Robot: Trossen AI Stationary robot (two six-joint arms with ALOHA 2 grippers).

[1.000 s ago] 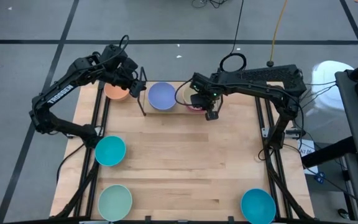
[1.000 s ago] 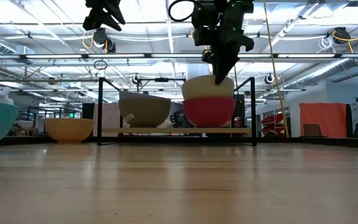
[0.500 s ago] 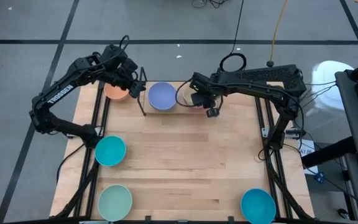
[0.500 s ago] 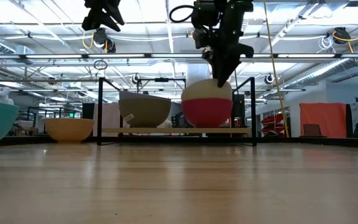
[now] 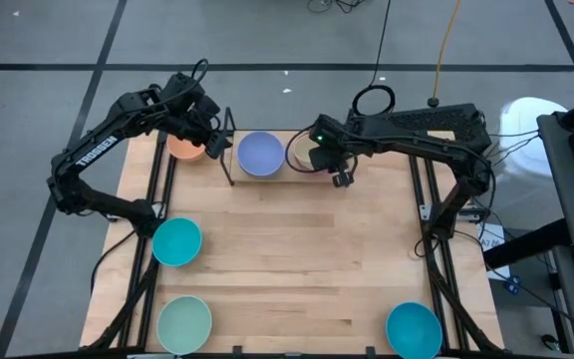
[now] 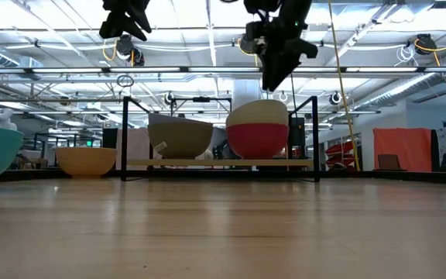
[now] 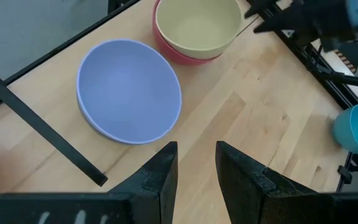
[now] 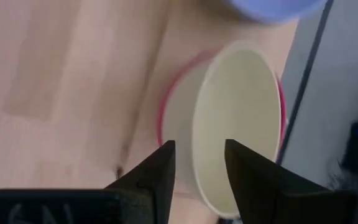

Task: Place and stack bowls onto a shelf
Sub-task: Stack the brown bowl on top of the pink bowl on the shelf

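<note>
1 cream bowl (image 6: 259, 113) now sits nested, right fingers (image 6: 273, 77) lifted clear.

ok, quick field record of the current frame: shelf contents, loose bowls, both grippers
shelf: lavender bowl nested in olive-grey bowl; beside them cream bowl nested in magenta bowl
off shelf: orange bowl beside the shelf; teal-blue bowl, mint green bowl and second teal-blue bowl on the table
right gripper: jaws open, above the cream bowl, clear of it
left gripper: jaws open, empty, raised near the orange bowl
</note>
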